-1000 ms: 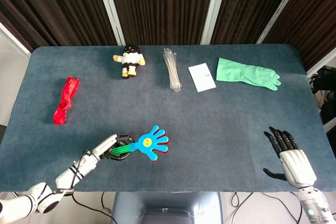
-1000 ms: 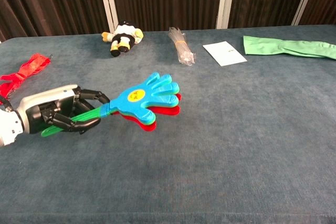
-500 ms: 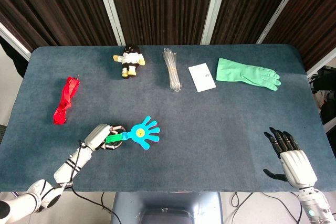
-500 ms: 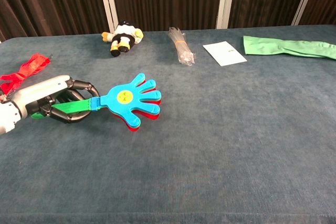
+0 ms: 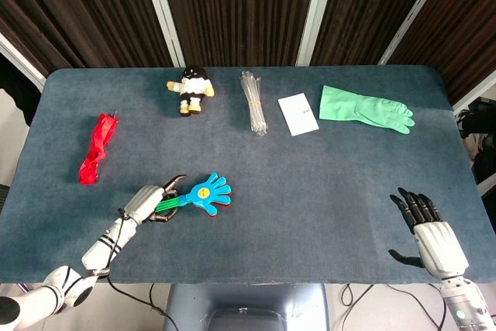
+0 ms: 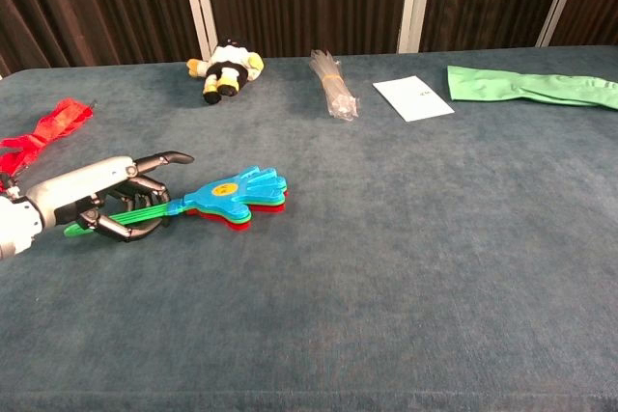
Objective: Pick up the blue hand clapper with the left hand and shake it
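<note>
The blue hand clapper has a blue hand-shaped paddle with a yellow dot, red and teal layers beneath and a green handle. It lies low and nearly flat over the table near the front left. My left hand holds the green handle, with the fingers curled around it and one finger stretched out above it. My right hand hovers near the front right edge with its fingers spread and nothing in it; only the head view shows it.
A red cloth lies at the left. Along the back are a plush toy, a bundle of clear straws, a white card and a green glove.
The clapper has swung down from a raised, tilted pose and shifted left and back with my left hand; its paddle now lies nearly flat. One left finger has straightened. The right hand has stayed still.
</note>
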{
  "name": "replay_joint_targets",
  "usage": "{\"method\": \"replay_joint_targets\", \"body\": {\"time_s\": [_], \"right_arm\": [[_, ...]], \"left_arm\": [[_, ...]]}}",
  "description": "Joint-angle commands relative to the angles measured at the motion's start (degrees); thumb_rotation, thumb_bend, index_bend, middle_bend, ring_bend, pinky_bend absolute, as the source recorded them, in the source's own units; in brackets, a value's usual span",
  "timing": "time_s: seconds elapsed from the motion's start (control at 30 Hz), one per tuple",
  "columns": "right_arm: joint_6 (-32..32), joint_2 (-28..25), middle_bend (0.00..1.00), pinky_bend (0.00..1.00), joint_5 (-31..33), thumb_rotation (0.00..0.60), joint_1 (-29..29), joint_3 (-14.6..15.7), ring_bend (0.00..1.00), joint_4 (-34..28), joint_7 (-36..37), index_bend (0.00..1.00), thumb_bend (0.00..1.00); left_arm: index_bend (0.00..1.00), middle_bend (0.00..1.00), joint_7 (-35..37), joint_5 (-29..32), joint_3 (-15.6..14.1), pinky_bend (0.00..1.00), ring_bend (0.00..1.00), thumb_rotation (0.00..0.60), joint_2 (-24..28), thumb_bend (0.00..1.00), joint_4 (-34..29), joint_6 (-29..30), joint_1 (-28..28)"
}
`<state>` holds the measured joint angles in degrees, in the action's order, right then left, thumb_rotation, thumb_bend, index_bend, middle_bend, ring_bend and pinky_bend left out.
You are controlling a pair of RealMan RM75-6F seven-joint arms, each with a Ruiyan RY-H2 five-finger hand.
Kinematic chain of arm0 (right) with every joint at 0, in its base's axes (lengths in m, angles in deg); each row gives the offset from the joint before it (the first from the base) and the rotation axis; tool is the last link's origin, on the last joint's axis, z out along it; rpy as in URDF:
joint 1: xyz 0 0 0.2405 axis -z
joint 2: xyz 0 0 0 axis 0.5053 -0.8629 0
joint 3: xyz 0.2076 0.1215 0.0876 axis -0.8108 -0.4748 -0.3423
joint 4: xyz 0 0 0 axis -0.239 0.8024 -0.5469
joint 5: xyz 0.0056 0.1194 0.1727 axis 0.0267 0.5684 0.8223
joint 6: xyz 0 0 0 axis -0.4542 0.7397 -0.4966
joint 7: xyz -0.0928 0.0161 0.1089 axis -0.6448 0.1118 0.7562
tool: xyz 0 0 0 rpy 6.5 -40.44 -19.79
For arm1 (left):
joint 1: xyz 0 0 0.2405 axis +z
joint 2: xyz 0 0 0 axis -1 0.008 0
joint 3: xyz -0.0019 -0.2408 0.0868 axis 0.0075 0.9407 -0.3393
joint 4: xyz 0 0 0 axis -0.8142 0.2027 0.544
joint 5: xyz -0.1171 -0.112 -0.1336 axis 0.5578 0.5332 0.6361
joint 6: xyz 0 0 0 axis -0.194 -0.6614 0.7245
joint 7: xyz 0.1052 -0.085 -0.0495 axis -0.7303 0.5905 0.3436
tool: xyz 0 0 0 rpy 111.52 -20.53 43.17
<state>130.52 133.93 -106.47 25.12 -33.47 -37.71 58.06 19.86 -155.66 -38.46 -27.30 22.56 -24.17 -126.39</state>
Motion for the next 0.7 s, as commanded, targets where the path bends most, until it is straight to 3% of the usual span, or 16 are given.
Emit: {"method": "replay_joint_targets", "body": {"time_s": [0.03, 0.4, 0.53, 0.7], "right_arm": [[0.06, -0.05, 0.0, 0.0, -0.05, 0.6, 0.06, 0.05, 0.0, -0.08, -0.04, 0.0, 0.18], [0.23, -0.15, 0.0, 0.0, -0.67, 0.6, 0.13, 0.32, 0.0, -0.28, -0.11, 0.0, 0.18], [0.47, -0.16, 0.0, 0.0, -1.2, 0.6, 0.19, 0.5, 0.0, -0.37, -0.08, 0.0, 0.18], [0.87, -0.46, 0.0, 0.0, -1.54, 0.6, 0.34, 0.63, 0.0, -0.44, 0.18, 0.0, 0.18]], "left_arm": [[0.0, 0.0, -5.6, 1.01, 0.69, 0.05, 0.0, 0.6, 1.63, 0.45, -2.4, -0.53, -0.02], [0.0, 0.0, -16.85, -1.22, 2.76, 0.02, 0.0, 0.6, 9.5, 0.44, -13.98, 8.79, 1.46], [0.0, 0.0, -24.47, -1.71, 3.43, 0.01, 0.0, 0.6, 13.17, 0.44, -18.33, 11.92, 2.54], [0.0, 0.0, -33.53, -1.78, 1.45, 0.01, 0.0, 0.6, 19.83, 0.44, -26.33, 16.93, 7.48]]}}
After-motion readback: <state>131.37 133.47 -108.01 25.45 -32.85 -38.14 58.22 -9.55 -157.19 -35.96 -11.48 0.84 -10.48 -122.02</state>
